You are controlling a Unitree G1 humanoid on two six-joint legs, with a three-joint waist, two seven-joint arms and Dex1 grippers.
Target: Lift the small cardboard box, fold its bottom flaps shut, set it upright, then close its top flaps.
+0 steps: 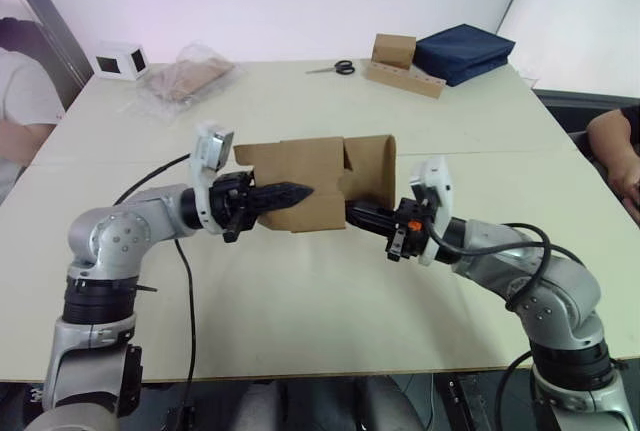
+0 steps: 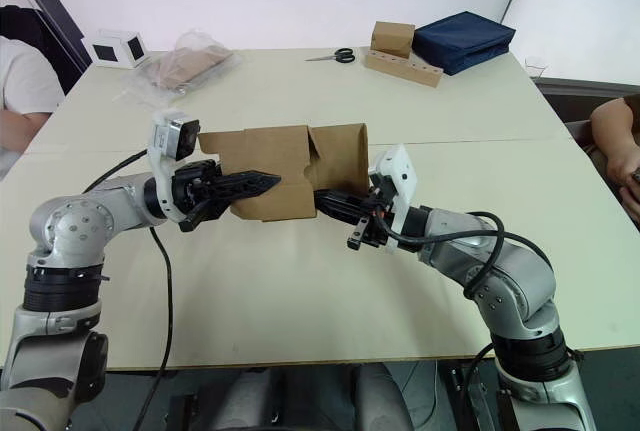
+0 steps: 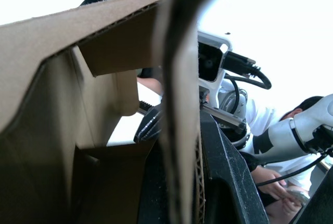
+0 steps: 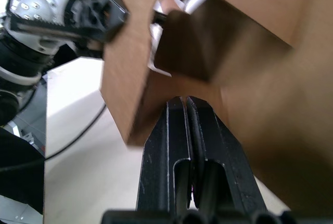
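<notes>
- The small cardboard box (image 1: 320, 183) is held in the air above the middle of the pale counter (image 1: 300, 291), lying on its side between the two arms, with its open ends facing left and right.
- The left tool (image 1: 290, 193) reaches in from the robot's left; its black fingers lie across the front face of the box. In the left wrist view a cardboard wall (image 3: 179, 104) stands edge-on between the fingers, so this tool pinches that wall of the box.
- The right tool (image 1: 362, 215) comes in from the robot's right at the lower right end of the box, under a flap (image 1: 372, 166) that stands out from the box. In the right wrist view its two fingers (image 4: 179, 130) are pressed together with the tips against the cardboard; whether a layer of cardboard lies between them cannot be told.
- At the far side of the counter lie scissors (image 1: 335, 68), a taller brown box with a flat cardboard strip (image 1: 402, 64), a dark blue folded cloth bag (image 1: 462, 53), a clear plastic bag with brown contents (image 1: 187, 79) and a white cube with dark windows (image 1: 119, 59).
- A person's arm (image 1: 612, 151) rests at the right edge, and another person in a white shirt (image 1: 20, 101) sits at the left edge.
</notes>
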